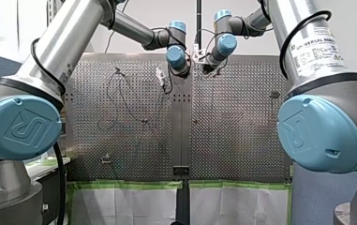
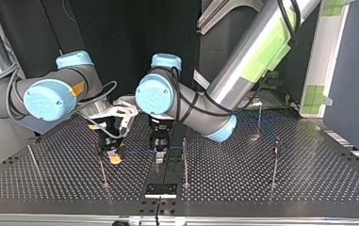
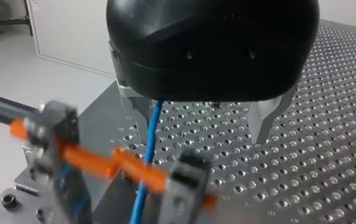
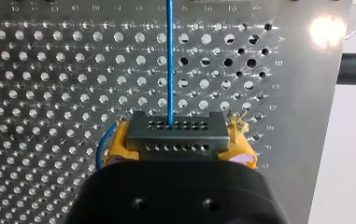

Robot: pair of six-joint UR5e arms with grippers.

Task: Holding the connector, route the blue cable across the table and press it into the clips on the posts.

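Note:
My right gripper (image 4: 178,142) is shut with its yellow pads (image 4: 114,145) on a grey connector (image 4: 176,133). A thin blue cable (image 4: 170,60) leaves the connector and runs straight ahead over the perforated table. In the top view this gripper (image 2: 112,155) stands low at a post (image 2: 103,172), and the cable (image 2: 139,152) stretches to my left gripper (image 2: 160,153) beside it. In the left wrist view my left gripper (image 3: 203,126) is open. Its metal fingers (image 3: 263,122) stand wide apart, and the cable (image 3: 152,135) passes loosely close to one of them.
More thin posts stand on the table (image 2: 309,183): one (image 2: 184,162) just beside my left gripper, one (image 2: 275,162) further toward the top view's right, one (image 2: 259,117) behind it. A black plate (image 2: 160,190) lies at the near edge. Cable slack loops behind my left arm (image 2: 273,134).

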